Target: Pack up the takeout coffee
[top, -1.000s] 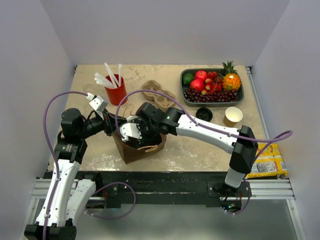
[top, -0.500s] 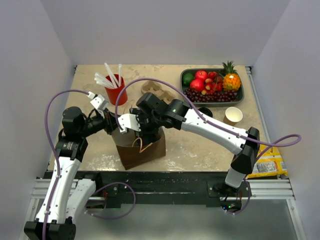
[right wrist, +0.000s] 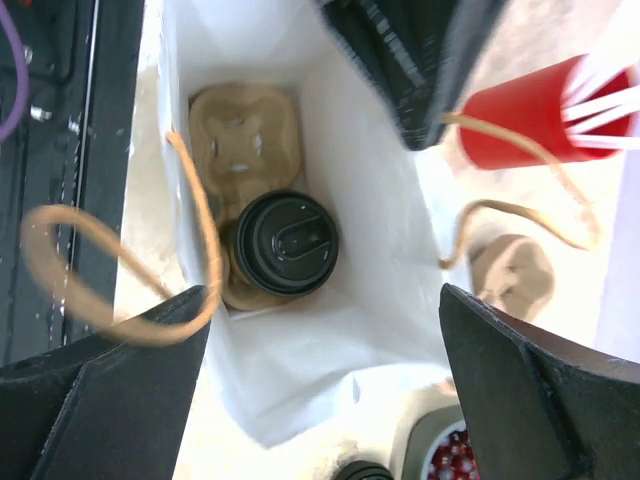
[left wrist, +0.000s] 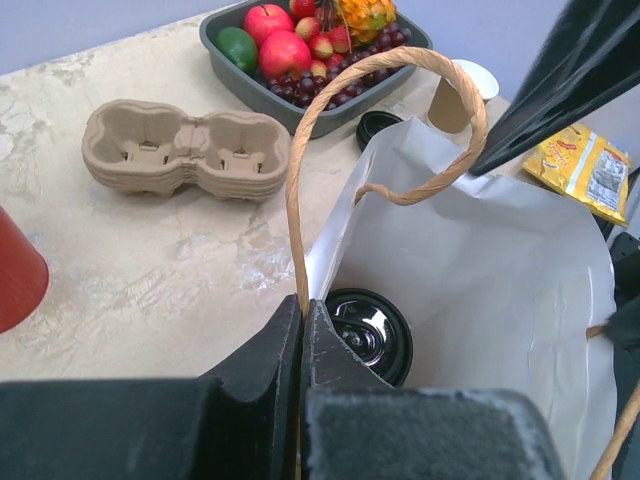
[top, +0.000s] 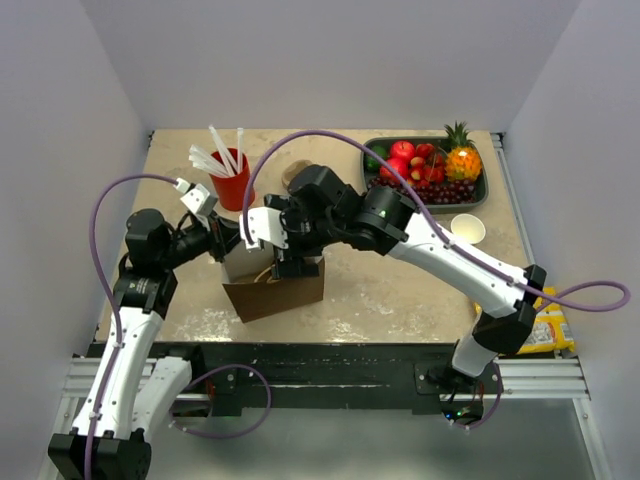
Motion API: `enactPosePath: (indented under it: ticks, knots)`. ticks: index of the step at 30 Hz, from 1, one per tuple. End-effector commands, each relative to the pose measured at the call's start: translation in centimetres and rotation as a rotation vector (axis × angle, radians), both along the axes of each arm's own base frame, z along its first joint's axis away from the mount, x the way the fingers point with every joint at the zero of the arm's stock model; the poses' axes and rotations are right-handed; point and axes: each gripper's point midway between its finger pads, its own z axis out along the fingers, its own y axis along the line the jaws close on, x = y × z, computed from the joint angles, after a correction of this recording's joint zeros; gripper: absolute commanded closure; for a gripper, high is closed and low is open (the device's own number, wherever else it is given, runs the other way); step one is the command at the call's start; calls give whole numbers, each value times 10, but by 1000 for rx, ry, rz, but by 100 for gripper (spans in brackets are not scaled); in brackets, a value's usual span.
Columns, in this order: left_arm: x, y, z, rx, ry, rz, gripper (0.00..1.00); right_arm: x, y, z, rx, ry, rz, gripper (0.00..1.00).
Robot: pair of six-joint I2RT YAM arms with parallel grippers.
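Observation:
The takeout coffee, a cup with a black lid, stands inside the brown paper bag, set in a tan cup carrier on the bag's floor. Its lid also shows in the left wrist view. My left gripper is shut on the bag's paper handle at the bag's left rim. My right gripper is open and empty, above the bag's mouth, apart from the cup.
A red cup with white straws stands behind the bag. Spare tan carriers, a loose black lid, a lidless paper cup and a fruit tray lie to the right rear. A yellow packet lies at the right edge.
My right gripper has risen out of the bag, open, with the coffee left inside. The bag now stands more upright. My left gripper still holds the handle.

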Motion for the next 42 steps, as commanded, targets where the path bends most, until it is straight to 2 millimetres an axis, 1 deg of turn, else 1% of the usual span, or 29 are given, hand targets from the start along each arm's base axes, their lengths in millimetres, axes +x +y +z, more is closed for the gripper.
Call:
enactPosePath:
  ticks: [1,2,4,5,6,7,8,9,10,11,12,14,15,16,18,19,20,24,25,27,28,29,30,32,34,36,37,42]
  knots:
    - [11,0,16,-8,-83,9,100,2,-11,59,138,-67,-78,1]
    - [13,0,16,-13,-83,10,100,3,-12,72,172,-83,-88,1]
    - [14,-1,18,-18,-87,1,100,12,-16,85,198,-115,-145,1]
    - [15,-3,16,-20,-75,-9,100,16,-19,98,230,-138,-168,1]
    - [16,-4,17,-20,-73,-15,100,18,-21,104,245,-150,-184,1]
    - [16,-5,18,-23,-72,-23,100,25,-25,109,259,-158,-207,1]
    - [15,-6,17,-22,-67,-32,100,33,-28,120,293,-182,-249,1]
    - [15,-6,17,-20,-67,-35,100,39,-34,126,325,-171,-296,1]
    - [16,-6,18,-15,-76,-39,100,56,-45,131,346,-171,-362,1]
    - [14,-8,19,-7,-89,-53,100,89,-66,138,402,-154,-516,1]
    - [14,-8,21,-3,-96,-57,100,105,-80,135,413,-136,-590,1]
    - [11,-9,26,2,-113,-71,100,121,-90,124,406,-122,-644,1]
    - [10,-9,29,3,-126,-74,100,132,-100,119,407,-104,-686,1]
    - [8,-10,34,8,-145,-83,100,136,-102,114,405,-86,-697,1]
    - [3,-12,37,15,-151,-102,100,139,-104,104,398,-44,-704,1]
    - [1,-12,42,24,-167,-112,100,138,-105,103,399,-41,-700,1]
    - [-4,-12,44,26,-168,-123,100,138,-105,91,381,-31,-702,1]
    - [-13,-11,55,53,-226,-125,100,136,-106,69,373,-7,-711,1]
    - [-15,-10,53,68,-230,-130,100,136,-105,64,369,4,-717,1]
    - [-19,-9,58,86,-257,-131,100,137,-104,54,361,23,-728,1]
    - [-23,-9,57,102,-270,-137,100,137,-104,51,359,25,-730,1]
    - [-25,-8,56,111,-276,-139,100,137,-104,43,347,33,-733,1]
    - [-28,-8,55,120,-285,-144,100,137,-104,41,346,34,-733,1]
    - [-36,-8,50,148,-299,-166,100,138,-103,30,331,46,-737,1]
    - [-44,-7,42,186,-317,-186,100,140,-101,23,328,61,-749,1]
    - [-48,-6,38,203,-329,-195,100,140,-95,16,330,90,-737,1]
    - [-53,-6,38,219,-350,-207,100,140,-94,15,330,93,-737,1]
    - [-60,-6,34,241,-365,-229,100,147,-88,9,336,103,-742,1]
